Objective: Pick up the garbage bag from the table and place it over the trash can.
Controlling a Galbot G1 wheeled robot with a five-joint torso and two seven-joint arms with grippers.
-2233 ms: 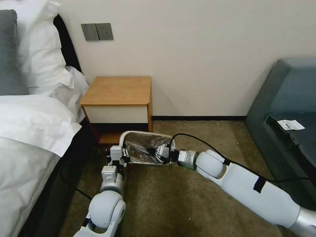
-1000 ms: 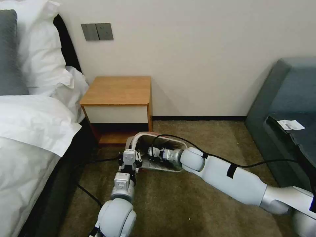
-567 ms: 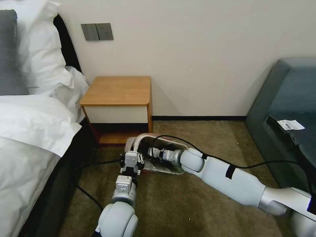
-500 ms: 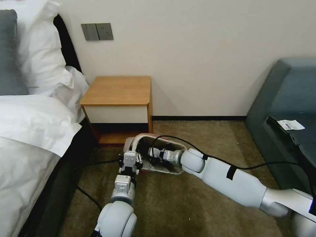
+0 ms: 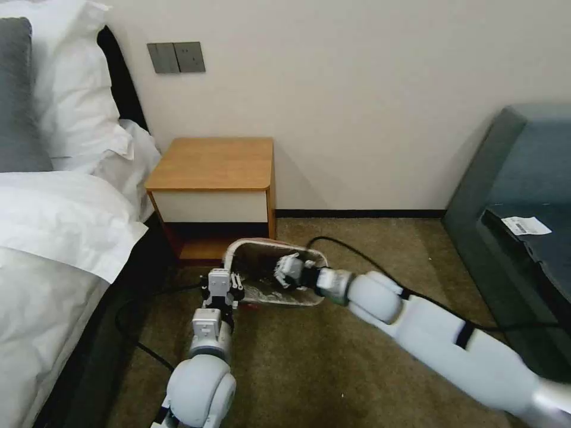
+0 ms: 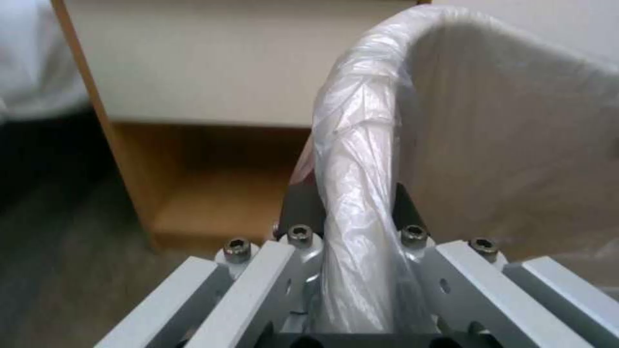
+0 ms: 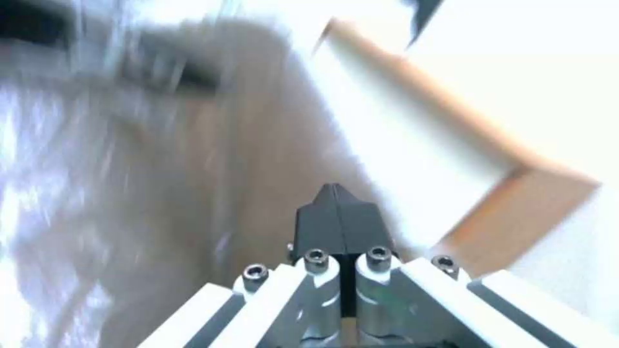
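Your desk (image 5: 214, 163) is bare. The garbage bag (image 6: 351, 159) lines the trash can (image 5: 297, 302) (left rim wrapped). Left claw (image 6: 351, 227) pinches that rim; right claw (image 7: 340, 220), inside, is closed on nothing.

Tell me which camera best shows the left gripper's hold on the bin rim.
The left wrist view: the left gripper straddles the bag-wrapped rim of the trash can, its dark fingers on either side of the garbage bag. The head view shows it at the bin's near-left corner, small. The right wrist view shows the right gripper, shut.
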